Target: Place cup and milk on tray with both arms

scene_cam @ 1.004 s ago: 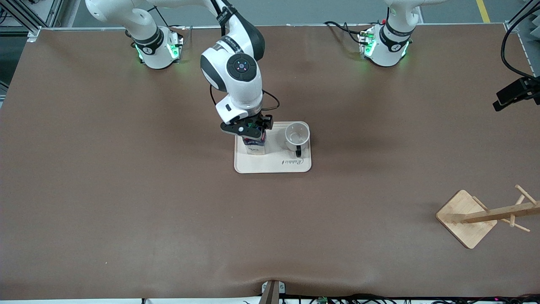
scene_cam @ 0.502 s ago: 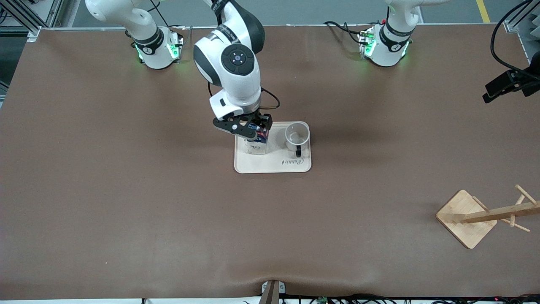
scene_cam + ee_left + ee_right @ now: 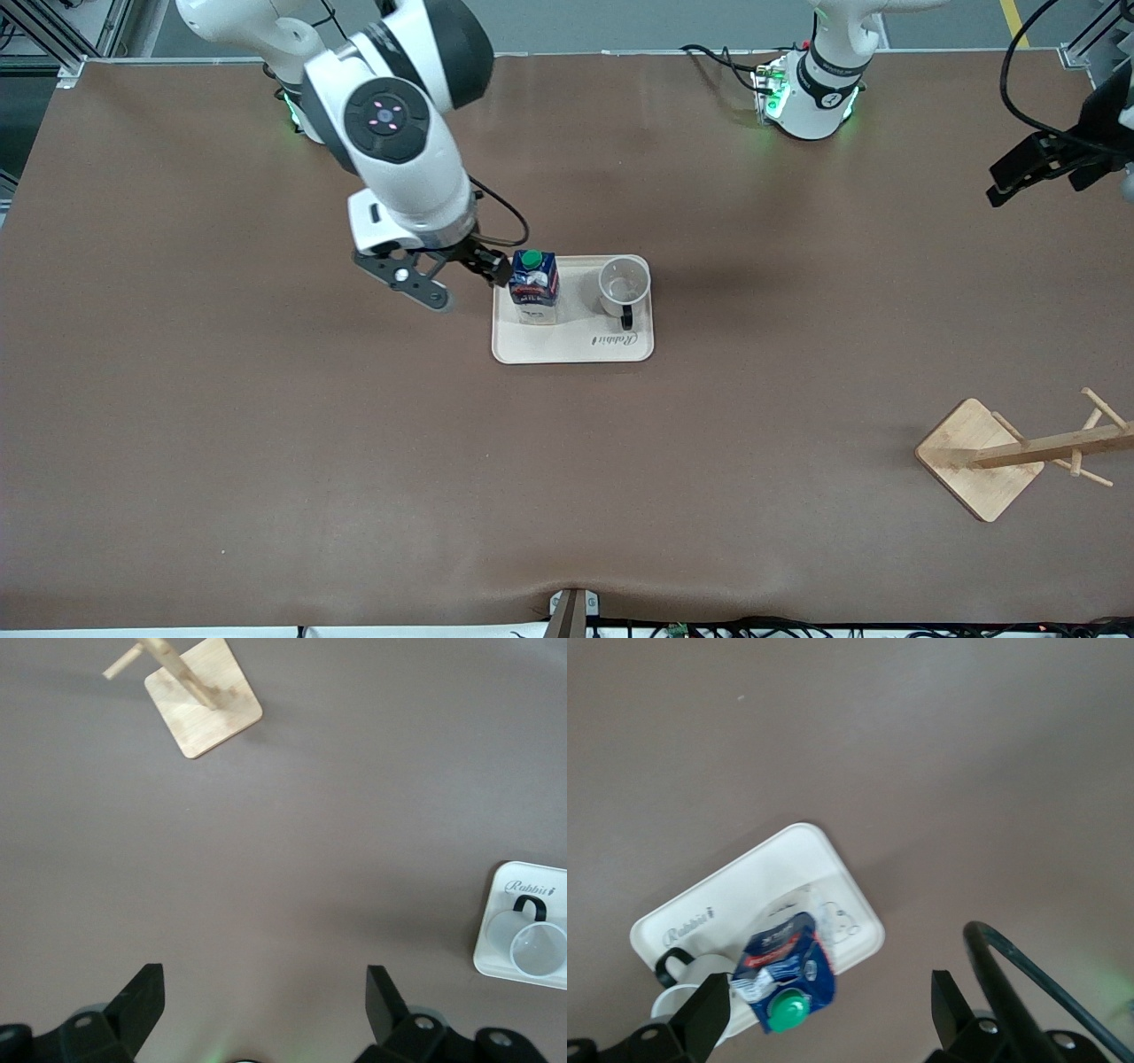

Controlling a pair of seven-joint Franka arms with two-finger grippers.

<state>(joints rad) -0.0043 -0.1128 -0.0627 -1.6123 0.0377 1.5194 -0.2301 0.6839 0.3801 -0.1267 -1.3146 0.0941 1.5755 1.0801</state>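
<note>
Now the milk [image 3: 534,285] and cup [image 3: 625,285] stand on the tray [image 3: 576,350]; right gripper [image 3: 456,279], at the milk's 9 o'clock, jaws apart; left gripper [image 3: 266,1010] waits aloft, jaws apart.

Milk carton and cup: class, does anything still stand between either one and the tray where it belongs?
Nothing visible does. The milk carton and the cup both stand on the tray already, side by side. The right tool is open beside the carton, and the left tool is up over the table's edge.
</note>
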